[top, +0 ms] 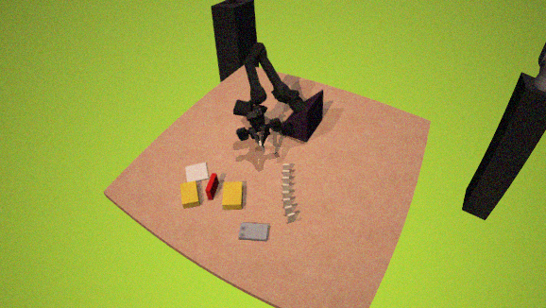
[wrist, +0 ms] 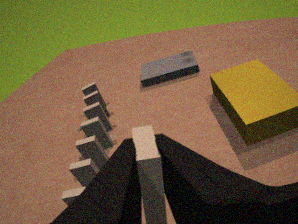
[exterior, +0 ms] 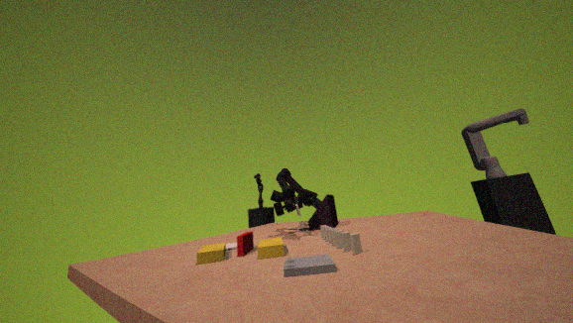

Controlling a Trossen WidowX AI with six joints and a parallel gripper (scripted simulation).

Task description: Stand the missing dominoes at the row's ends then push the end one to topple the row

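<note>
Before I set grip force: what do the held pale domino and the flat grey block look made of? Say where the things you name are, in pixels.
Pale upright domino (wrist: 145,142) in the gripper (top: 261,147) (wrist: 144,145): perhaps matte plastic or painted wood; even colour, no glare. Flat grey block (top: 255,231) (exterior: 310,266) (wrist: 170,69): possibly dull metal or plastic.

There are nine dominoes (counting one held), two yellow blocks, one red block, one white tile, one gray slab.
</note>
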